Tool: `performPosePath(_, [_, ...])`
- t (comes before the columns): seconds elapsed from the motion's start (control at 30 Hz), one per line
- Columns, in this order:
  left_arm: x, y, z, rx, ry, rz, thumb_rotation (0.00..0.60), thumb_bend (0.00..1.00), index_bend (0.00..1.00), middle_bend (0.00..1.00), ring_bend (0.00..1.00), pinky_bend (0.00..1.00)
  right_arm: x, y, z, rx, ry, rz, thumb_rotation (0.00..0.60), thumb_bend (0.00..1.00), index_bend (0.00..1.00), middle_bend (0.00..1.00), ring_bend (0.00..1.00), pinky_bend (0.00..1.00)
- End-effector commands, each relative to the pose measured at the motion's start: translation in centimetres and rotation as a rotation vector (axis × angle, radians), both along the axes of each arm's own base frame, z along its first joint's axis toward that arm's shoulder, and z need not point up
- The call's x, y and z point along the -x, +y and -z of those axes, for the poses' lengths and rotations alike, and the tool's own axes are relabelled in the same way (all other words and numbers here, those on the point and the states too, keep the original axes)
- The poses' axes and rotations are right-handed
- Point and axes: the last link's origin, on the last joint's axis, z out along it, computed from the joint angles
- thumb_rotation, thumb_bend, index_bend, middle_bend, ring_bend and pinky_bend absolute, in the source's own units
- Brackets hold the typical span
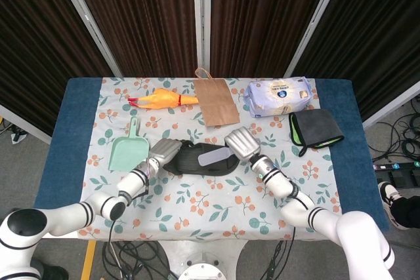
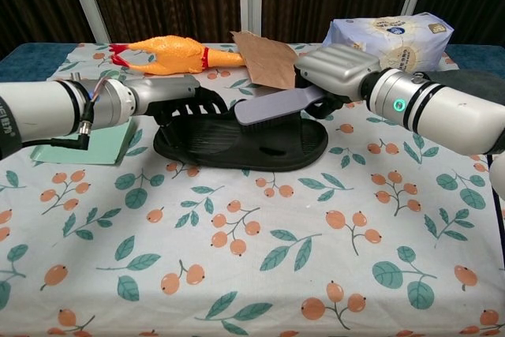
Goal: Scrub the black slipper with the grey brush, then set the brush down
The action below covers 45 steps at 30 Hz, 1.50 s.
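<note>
The black slipper lies on the floral cloth in the middle of the table. My left hand rests on its left end, fingers curled over the edge, holding it down. My right hand grips the handle of the grey brush. The brush lies flat across the slipper's upper, pointing left toward my left hand.
A green scoop lies left of the slipper. Behind stand a rubber chicken, a brown paper bag and a bag of tissue. A dark cloth lies at the right.
</note>
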Motion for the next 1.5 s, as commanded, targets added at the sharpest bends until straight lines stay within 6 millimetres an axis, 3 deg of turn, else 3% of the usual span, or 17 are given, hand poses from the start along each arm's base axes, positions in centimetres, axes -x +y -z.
performPosePath(0.03, [0.1, 0.0, -0.1, -0.001, 0.001, 0.0, 0.6, 0.02, 0.34, 0.46, 0.34, 0.34, 1.1, -0.1, 0.5, 0.009, 0.045, 0.01, 0.6, 0.79, 1.0, 1.0, 1.0, 1.0])
performPosePath(0.23, [0.3, 0.0, -0.1, -0.008, 0.006, 0.0, 0.6, 0.02, 0.34, 0.46, 0.34, 0.34, 5.0, -1.0, -1.9, 0.072, 0.088, 0.086, 0.6, 0.79, 1.0, 1.0, 1.0, 1.0])
performPosePath(0.47, [0.1, -0.1, -0.3, -0.024, 0.001, 0.019, 0.6, 0.02, 0.32, 0.45, 0.33, 0.34, 8.2, -0.9, -6.8, 0.149, -0.001, 0.141, 0.6, 0.78, 1.0, 1.0, 1.0, 1.0])
performPosePath(0.53, [-0.1, -0.2, -0.5, -0.029, -0.007, 0.024, 0.6, 0.02, 0.27, 0.4, 0.29, 0.33, 8.6, -0.6, -8.2, 0.161, -0.042, 0.153, 0.6, 0.78, 1.0, 1.0, 1.0, 1.0])
performPosePath(0.67, [-0.7, -0.3, -1.5, -0.051, -0.042, 0.043, 0.6, 0.02, 0.17, 0.17, 0.1, 0.26, 9.7, 0.3, -10.0, 0.14, -0.041, 0.194, 0.6, 0.77, 1.0, 1.0, 1.0, 1.0])
performPosePath(0.83, [-0.8, -0.6, -3.7, -0.122, -0.086, 0.068, 0.6, 0.02, 0.15, 0.12, 0.07, 0.22, 10.1, 1.0, -8.8, 0.057, -0.008, 0.276, 0.6, 0.63, 0.98, 0.92, 0.95, 0.99])
performPosePath(0.97, [0.5, -0.9, -6.8, -0.206, -0.094, 0.067, 0.6, 0.02, 0.15, 0.12, 0.07, 0.21, 10.4, 1.3, -7.2, 0.012, 0.035, 0.332, 0.6, 0.49, 0.74, 0.71, 0.71, 0.78])
performPosePath(1.03, [1.3, -1.1, -8.3, -0.252, -0.097, 0.061, 0.6, 0.02, 0.15, 0.12, 0.07, 0.21, 10.4, 1.3, -6.9, 0.01, 0.045, 0.342, 0.6, 0.45, 0.54, 0.55, 0.53, 0.59])
performPosePath(1.23, [5.1, -2.2, -13.2, -0.392, -0.042, 0.033, 0.6, 0.02, 0.15, 0.12, 0.07, 0.21, 10.6, 1.9, -7.4, 0.022, 0.05, 0.348, 0.6, 0.26, 0.06, 0.21, 0.18, 0.27])
performPosePath(1.3, [6.4, -2.7, -14.7, -0.426, -0.02, 0.012, 0.6, 0.02, 0.15, 0.12, 0.07, 0.21, 10.5, 2.2, -8.1, 0.027, 0.043, 0.347, 0.6, 0.22, 0.01, 0.16, 0.13, 0.22])
performPosePath(1.5, [10.8, -5.2, -18.4, -0.503, 0.053, -0.063, 0.6, 0.02, 0.15, 0.12, 0.07, 0.21, 11.3, 3.4, -11.6, 0.048, 0.047, 0.369, 0.6, 0.16, 0.0, 0.07, 0.03, 0.11])
